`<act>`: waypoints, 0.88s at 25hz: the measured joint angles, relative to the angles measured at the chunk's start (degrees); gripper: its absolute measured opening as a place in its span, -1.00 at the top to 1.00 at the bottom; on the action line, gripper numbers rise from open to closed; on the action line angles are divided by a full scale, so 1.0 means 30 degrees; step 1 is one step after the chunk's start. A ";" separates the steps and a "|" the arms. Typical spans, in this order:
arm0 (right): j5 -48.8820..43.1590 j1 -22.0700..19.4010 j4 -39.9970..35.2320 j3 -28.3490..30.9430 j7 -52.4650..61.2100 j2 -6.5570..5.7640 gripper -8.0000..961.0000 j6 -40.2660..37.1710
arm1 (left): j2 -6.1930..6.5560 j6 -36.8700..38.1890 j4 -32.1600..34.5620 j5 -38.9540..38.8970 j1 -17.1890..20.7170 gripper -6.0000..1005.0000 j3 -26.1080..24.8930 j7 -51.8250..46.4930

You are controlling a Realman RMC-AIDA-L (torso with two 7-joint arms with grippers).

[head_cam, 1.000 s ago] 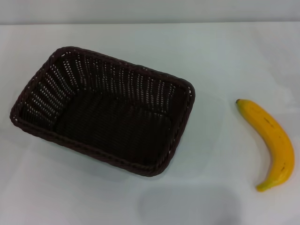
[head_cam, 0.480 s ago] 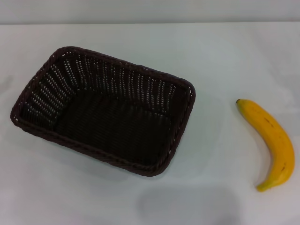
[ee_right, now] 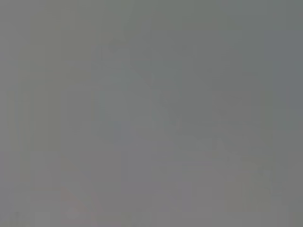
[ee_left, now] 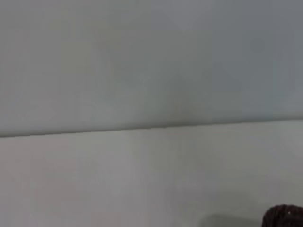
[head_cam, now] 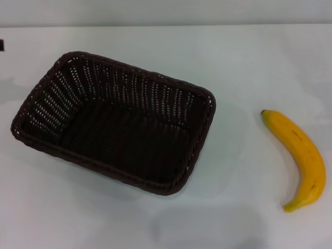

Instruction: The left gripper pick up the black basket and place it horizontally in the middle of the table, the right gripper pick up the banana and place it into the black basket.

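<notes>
The black basket point(head_cam: 129, 80) stands empty on the white table point(head_cam: 249, 67), left of centre in the head view and turned at a slant. A corner of it also shows in the left wrist view point(ee_left: 284, 216). The banana point(head_cam: 302, 155) lies on the table at the right, well apart from the basket, dark stem end far and greenish tip near. A small black piece of the left gripper point(head_cam: 1, 45) shows at the left edge, beyond the basket's far left corner and not touching it. The right gripper is out of view.
A grey strip point(head_cam: 166, 13) runs along the table's far edge. The left wrist view shows bare tabletop point(ee_left: 142, 179) and a plain wall behind it. The right wrist view shows only flat grey.
A small black piece of the left gripper has come into the head view at the left edge, with a faint shadow on the table beside it. The basket and banana have not moved.
</notes>
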 joint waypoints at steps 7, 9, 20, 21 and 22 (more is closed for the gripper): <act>0.0003 -0.0129 0.0054 0.0071 0.0188 0.0010 -0.78 0.0168 | -0.0301 0.0264 -0.0679 0.1105 -0.1646 -0.78 0.1861 -0.0680; 0.0008 -0.0135 0.0066 0.0081 0.0188 -0.0002 -0.78 0.0225 | -0.0356 0.0392 -0.1038 0.1122 -0.1975 -0.78 0.2195 -0.0771; 0.0036 0.0104 0.0168 0.0073 0.0190 0.0002 -0.78 0.0291 | -0.0972 0.0585 -0.3001 0.2165 -0.2833 -0.78 0.2620 -0.1144; 0.0037 0.0127 0.0175 0.0074 0.0198 0.0010 -0.78 0.0316 | -0.0972 0.0566 -0.3179 0.2186 -0.2836 -0.78 0.2692 -0.1109; 0.0037 0.0152 0.0176 0.0076 0.0209 0.0016 -0.78 0.0324 | -0.0990 0.0531 -0.3316 0.2200 -0.2838 -0.77 0.2782 -0.1080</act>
